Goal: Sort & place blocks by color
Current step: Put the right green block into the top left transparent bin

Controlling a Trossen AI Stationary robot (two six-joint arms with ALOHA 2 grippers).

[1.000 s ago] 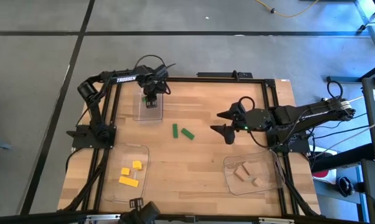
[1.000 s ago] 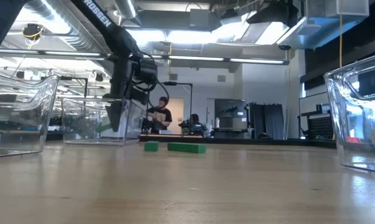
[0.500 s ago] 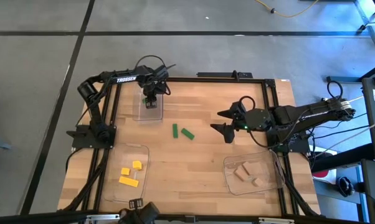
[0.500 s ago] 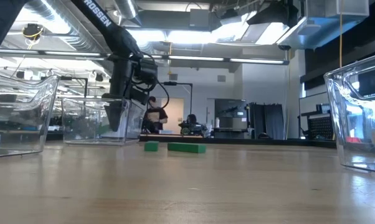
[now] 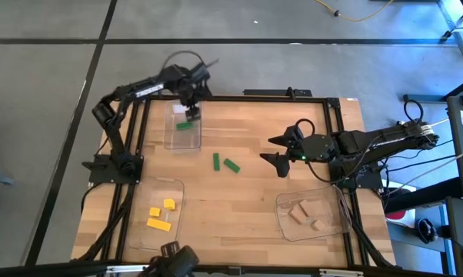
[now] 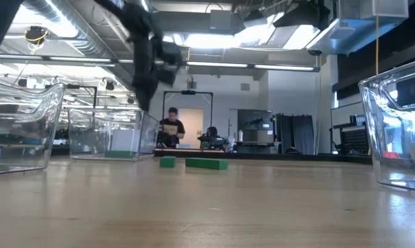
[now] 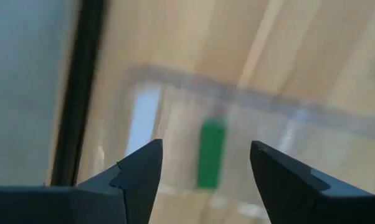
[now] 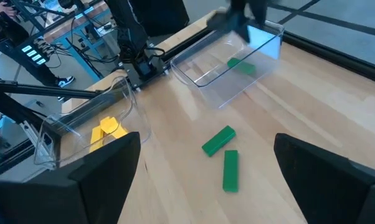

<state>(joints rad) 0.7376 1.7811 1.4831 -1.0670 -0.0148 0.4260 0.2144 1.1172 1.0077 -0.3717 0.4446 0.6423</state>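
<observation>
A green bar (image 5: pixel 184 125) lies flat on the floor of the clear tray (image 5: pixel 172 137) at the table's far left; it also shows in the left wrist view as a green bar (image 7: pixel 211 154). My left gripper (image 5: pixel 191 110) is open, raised above that tray, holding nothing. Two more green blocks (image 5: pixel 216 161) (image 5: pixel 231 165) lie flat on the bare table at its middle. My right gripper (image 5: pixel 277 152) is open, hovering right of them. Yellow blocks (image 5: pixel 158 216) lie in the near-left tray, tan blocks (image 5: pixel 301 213) in the near-right tray.
Three clear trays stand on the table: far left, near left (image 5: pixel 177 185) and near right (image 5: pixel 281 201). A black frame (image 5: pixel 262 97) edges the wooden top. In the low view a person (image 6: pixel 171 129) stands far off in the room behind.
My left gripper has risen out of the far-left tray and moved slightly toward the far edge. The green bar that was under it now lies uncovered on the tray floor. My right arm has kept still.
</observation>
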